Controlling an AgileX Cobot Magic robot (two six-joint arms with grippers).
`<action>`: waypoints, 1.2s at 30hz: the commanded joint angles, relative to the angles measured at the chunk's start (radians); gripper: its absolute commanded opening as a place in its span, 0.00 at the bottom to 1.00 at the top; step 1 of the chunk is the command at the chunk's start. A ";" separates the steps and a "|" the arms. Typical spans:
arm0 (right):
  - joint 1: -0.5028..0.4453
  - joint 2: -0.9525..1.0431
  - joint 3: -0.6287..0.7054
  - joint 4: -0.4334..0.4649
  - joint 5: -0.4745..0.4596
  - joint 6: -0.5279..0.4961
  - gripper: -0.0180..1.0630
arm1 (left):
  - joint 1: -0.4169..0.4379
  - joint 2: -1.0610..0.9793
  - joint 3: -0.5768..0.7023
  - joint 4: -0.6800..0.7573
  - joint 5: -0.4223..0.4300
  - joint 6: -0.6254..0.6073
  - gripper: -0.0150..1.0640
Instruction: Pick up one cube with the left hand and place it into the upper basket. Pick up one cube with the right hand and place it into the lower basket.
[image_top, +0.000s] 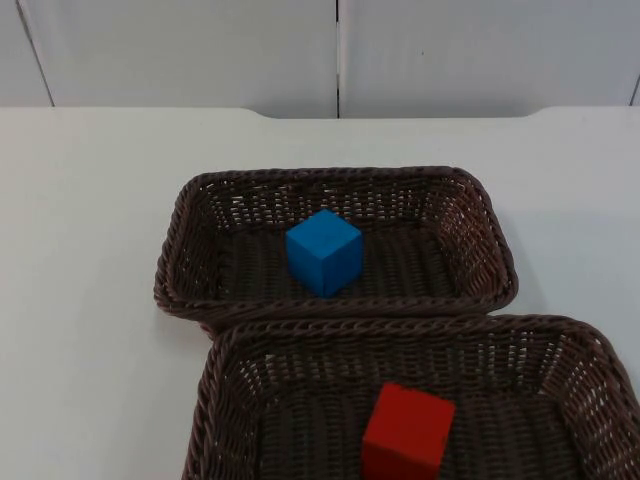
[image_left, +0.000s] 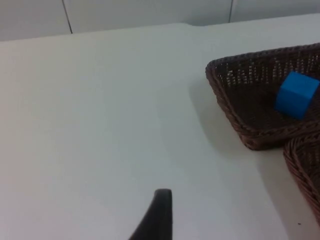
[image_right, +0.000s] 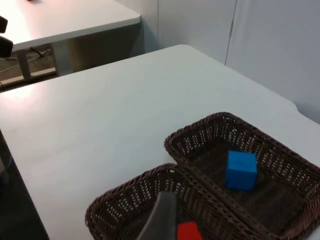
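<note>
White table (image_top: 90, 250) carries two wicker baskets: the blue cube (image_top: 323, 251) sits in the upper basket (image_top: 180, 250) at frame centre, the red cube (image_top: 407, 432) in the lower basket (image_top: 215, 400) below it. Both cubes seem placed; my left jaws are part open; whether my right jaws are spread, I cannot tell.

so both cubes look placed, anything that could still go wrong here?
Little, probably. The lower basket overlaps the upper basket at the rim, so bumping one would likely shift both. The red cube sits in the lower basket well below the right gripper's fingertip; a low move might clip it. The blue cube looks settled.
</note>
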 joint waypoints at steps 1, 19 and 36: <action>0.002 -0.038 0.001 -0.008 0.040 0.007 0.72 | 0.003 -0.003 0.007 -0.008 -0.006 0.005 0.80; 0.002 -0.245 0.065 -0.107 0.217 0.138 0.72 | 0.003 -0.003 0.021 -0.008 0.009 0.005 0.80; 0.002 -0.367 0.108 -0.067 0.458 0.123 0.72 | 0.003 -0.003 0.021 0.012 0.008 0.007 0.80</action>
